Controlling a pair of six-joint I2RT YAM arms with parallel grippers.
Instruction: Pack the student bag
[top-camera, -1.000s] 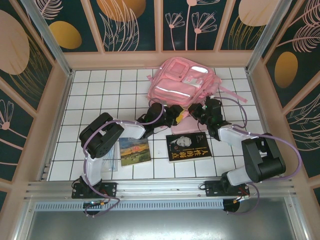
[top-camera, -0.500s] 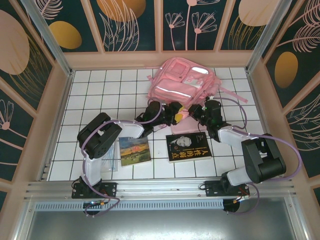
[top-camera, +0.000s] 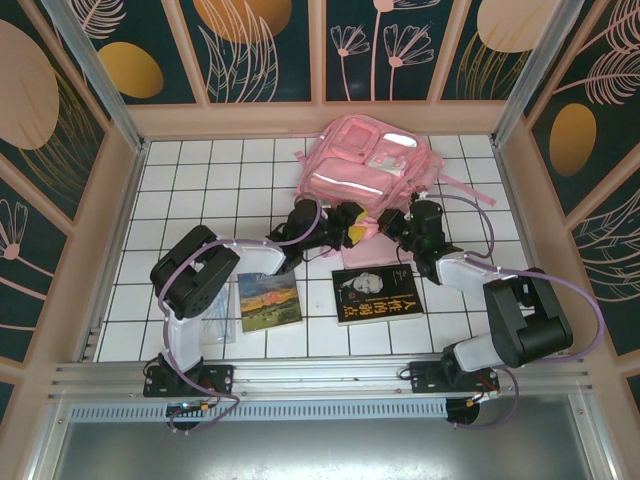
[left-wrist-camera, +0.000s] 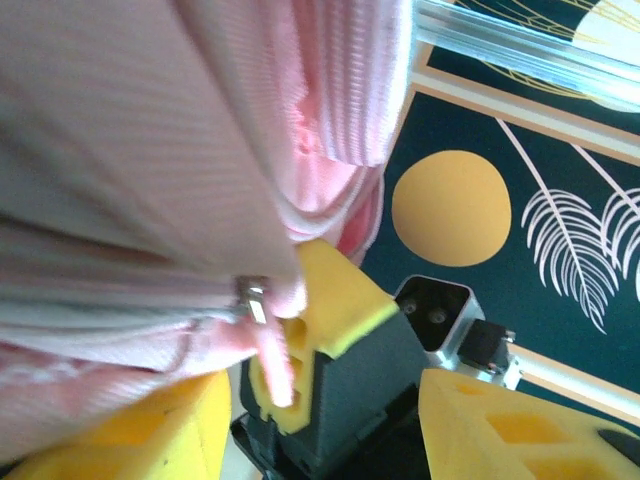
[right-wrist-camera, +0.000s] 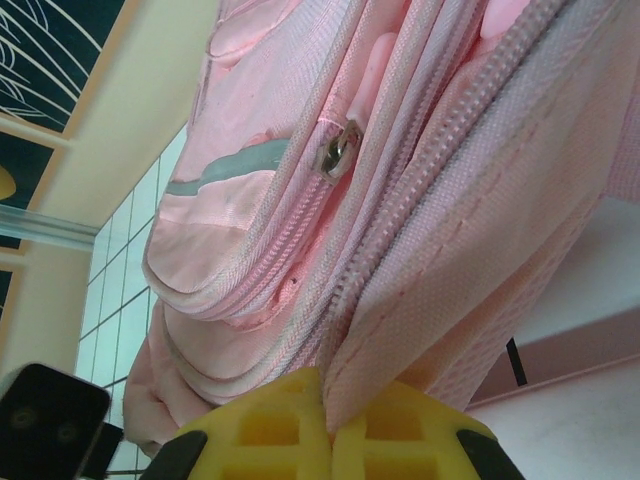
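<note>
Up at the far middle of the white tiled table (top-camera: 200, 190) lies the student bag (top-camera: 365, 165), a big soft pink backpack lying flat with its front pockets facing up and shiny silver strips (top-camera: 345, 185) across them. Pink straps trail off its right side. Close up from the right wrist, its fabric is a fine woven pink with several rows of zip running side by side and a small metal zip pull (right-wrist-camera: 335, 150) hanging on one of them.

Both arms reach forward and inward from their bases, so their wrists meet at the bag's near edge. The left gripper (top-camera: 347, 226) comes in from the left, well above the tiles, its yellow pads (left-wrist-camera: 140, 435) spread apart with nothing clamped between them; pink cloth drapes over the pad on the left of its own view. The right gripper (right-wrist-camera: 330, 425) comes in from the right with its pads pressed together on a fold of the bag's near hem.

The bag stretches away beyond both grippers, toward the back wall. The two grippers sit just beside each other, the pinched hem between them. In the left wrist view the right gripper's pad sits between the left one's fingers.
</note>
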